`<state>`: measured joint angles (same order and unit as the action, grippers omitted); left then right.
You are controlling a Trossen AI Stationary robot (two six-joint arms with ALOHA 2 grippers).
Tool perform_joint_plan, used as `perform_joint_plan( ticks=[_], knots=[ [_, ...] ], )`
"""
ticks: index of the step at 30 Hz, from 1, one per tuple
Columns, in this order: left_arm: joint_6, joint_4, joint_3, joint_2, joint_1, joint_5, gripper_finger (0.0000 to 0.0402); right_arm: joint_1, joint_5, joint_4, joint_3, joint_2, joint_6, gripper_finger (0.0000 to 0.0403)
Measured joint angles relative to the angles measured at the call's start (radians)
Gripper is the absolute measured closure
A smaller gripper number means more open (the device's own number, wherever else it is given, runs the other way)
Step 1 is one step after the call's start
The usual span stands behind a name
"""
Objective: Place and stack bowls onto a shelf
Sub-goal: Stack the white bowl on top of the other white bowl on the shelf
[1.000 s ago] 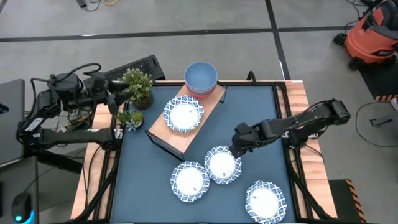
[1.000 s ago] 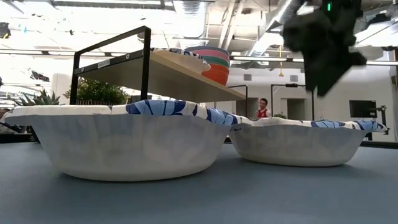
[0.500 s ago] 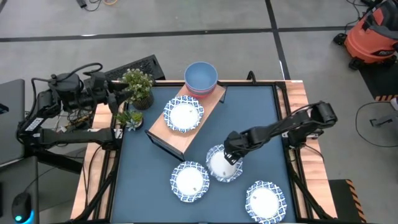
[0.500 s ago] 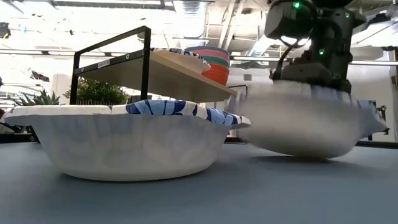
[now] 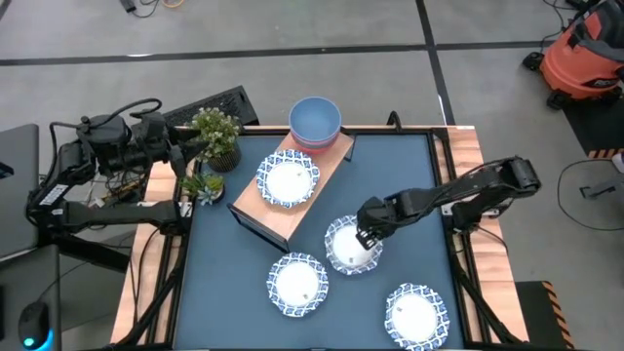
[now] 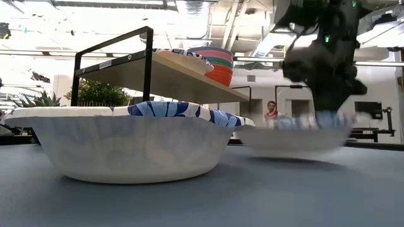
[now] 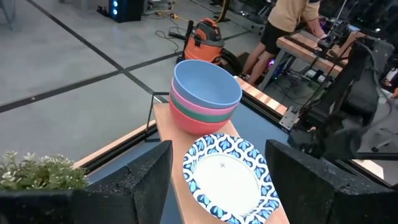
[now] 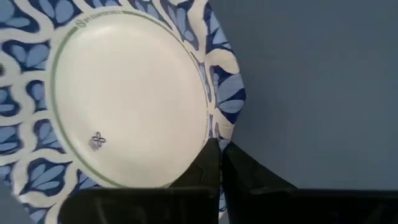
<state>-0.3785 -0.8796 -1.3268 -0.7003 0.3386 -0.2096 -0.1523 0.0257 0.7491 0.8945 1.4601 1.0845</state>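
A white bowl with a blue patterned rim [image 5: 346,249] is at the table's middle, and my right gripper [image 5: 369,234] is shut on its rim; it also shows in the right wrist view [image 8: 124,93] and, blurred, in the low view [image 6: 297,135]. The shelf [image 5: 327,168] carries another patterned bowl [image 5: 288,180] and a stack of small bowls, light blue on top [image 5: 315,122]. Two more patterned bowls [image 5: 297,283] [image 5: 416,314] rest on their bases on the tabletop. My left gripper [image 7: 217,180] is open and empty beyond the table's left far corner. My right gripper pinches the bowl's patterned rim [image 8: 219,127] between its two fingers [image 8: 205,167], on the bowl's side toward the table's right edge. The fingers come from above, slanting in from the right. The bowl sits about level, low over the table; I cannot tell if its base is clear.
Two potted plants [image 5: 214,132] [image 5: 203,185] stand at the table's left far corner beside the shelf. Wooden rails [image 5: 466,195] run along the table's sides. A person [image 6: 271,110] stands in the room behind, and an orange vacuum [image 5: 580,58] is on the floor.
My right gripper has come down from above the middle bowl onto its rim and taken hold. The bowl first tipped up on one side, then levelled, and has shifted a little toward the table's far edge.
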Motion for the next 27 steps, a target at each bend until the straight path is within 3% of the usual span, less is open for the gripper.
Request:
perform_joint_plan(
  ticks=[7,15,19,22,27],
  knots=[
    [0.018,-0.006,0.000,0.000,0.000,0.023,0.0159,0.012,0.028,0.123,0.047,-0.187,0.097,0.0380],
    [0.024,-0.063,0.000,0.000,0.000,0.037,0.0159,-0.035,0.026,0.134,0.183,-0.318,0.210,0.0380],
    [0.018,-0.079,0.000,0.000,0.000,0.074,0.0159,-0.067,0.044,0.131,0.304,-0.320,0.225,0.0380],
    [0.018,-0.079,0.000,0.000,0.000,0.072,0.0159,-0.077,0.138,0.094,0.411,-0.284,0.217,0.0380],
    [0.017,-0.074,0.000,0.000,0.000,0.067,0.0159,-0.008,0.233,0.073,0.611,-0.134,0.063,0.0380]
  ],
)
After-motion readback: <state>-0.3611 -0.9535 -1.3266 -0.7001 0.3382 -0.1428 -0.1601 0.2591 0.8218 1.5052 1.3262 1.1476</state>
